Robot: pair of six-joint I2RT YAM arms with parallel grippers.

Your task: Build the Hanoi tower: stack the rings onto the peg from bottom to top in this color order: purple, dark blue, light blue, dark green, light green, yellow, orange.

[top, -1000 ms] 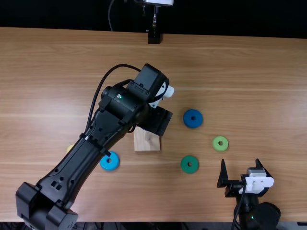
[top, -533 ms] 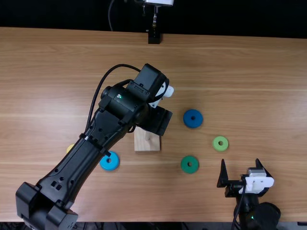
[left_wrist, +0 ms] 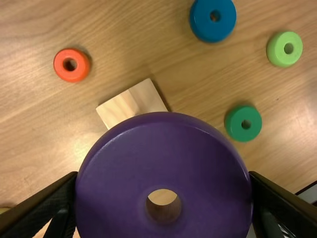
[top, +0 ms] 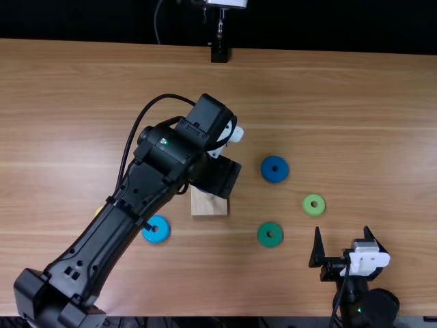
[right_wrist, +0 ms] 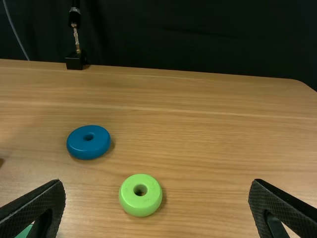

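Purple and round, the big smooth ring [left_wrist: 163, 136] is in the grip of the left gripper [top: 222, 178], with one black finger on each side of it, pinching it by its edge. In the left wrist view the ring covers part of the square, pale wood base [left_wrist: 139, 100]. The right gripper [top: 342, 229] has its two fingers spread wide, near the close edge of the brown wood table [top: 341, 102]. The small light green ring [top: 319, 208] lies a bit past its tips, and the dark green ring [top: 263, 238] is off to the left in the top view, between that gripper and the base. Farther back is the dark blue ring [top: 267, 173]. On the base's other side, the light blue ring [top: 162, 236] is beside the left arm [top: 102, 249], which hides most of a yellow thing [top: 99, 211]. In the left wrist view, a little orange ring [left_wrist: 60, 65] lies flat near the base, well apart from the dark blue one
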